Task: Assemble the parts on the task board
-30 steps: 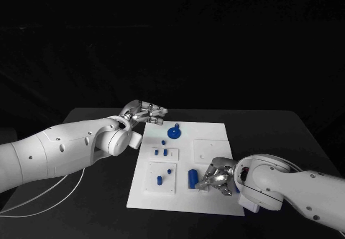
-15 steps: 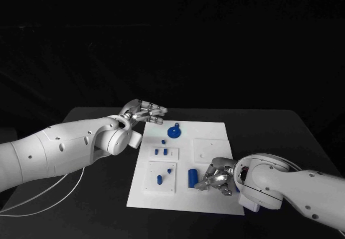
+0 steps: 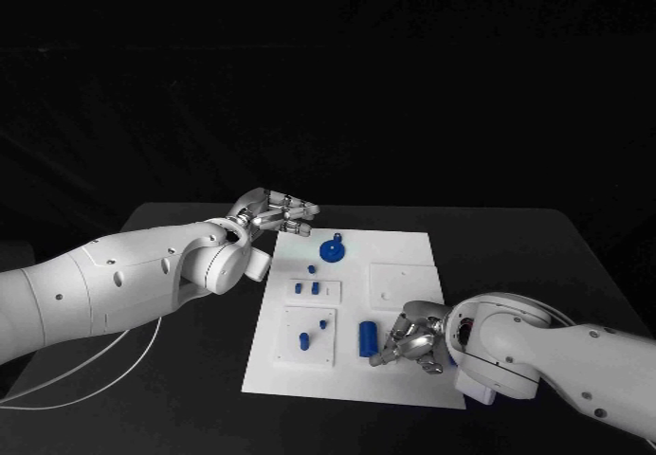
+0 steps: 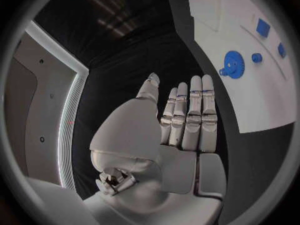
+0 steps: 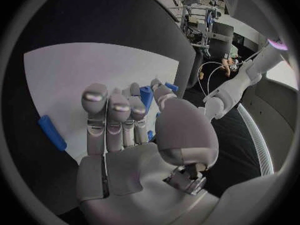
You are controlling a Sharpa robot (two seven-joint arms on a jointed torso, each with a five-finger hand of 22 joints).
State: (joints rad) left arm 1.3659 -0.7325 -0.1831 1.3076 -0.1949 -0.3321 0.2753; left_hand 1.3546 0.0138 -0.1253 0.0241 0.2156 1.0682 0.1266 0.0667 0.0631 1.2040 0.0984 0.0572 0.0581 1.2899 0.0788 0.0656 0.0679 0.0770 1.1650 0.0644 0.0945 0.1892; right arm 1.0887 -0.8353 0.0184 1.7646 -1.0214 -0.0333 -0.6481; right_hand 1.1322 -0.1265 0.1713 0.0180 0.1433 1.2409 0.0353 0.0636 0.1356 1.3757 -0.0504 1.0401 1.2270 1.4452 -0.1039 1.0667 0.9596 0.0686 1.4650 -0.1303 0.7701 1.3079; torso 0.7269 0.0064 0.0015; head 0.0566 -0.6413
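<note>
Parts spread over the board, right hand low beside the peg.

Lying flat near lower centre of the head view: a blue peg (image 3: 367, 338), loose on the white board (image 3: 396, 261), probably waiting to be stood in a socket. Higher up, a blue gear (image 3: 331, 251) seated near the board's top edge; small blue pins (image 3: 312, 287) standing in a raised block at middle left, already placed by the look of it. Just right of the peg, right hand (image 3: 410, 343) hovering with fingers (image 5: 119, 110) curled closed and side by side, clasping nothing, seemingly lined up to take the peg. At the board's upper-left corner, over the dark worktop (image 3: 547, 246), left hand (image 3: 278, 212) parked flat, fingers extended, empty, kept clear of the work.
</note>
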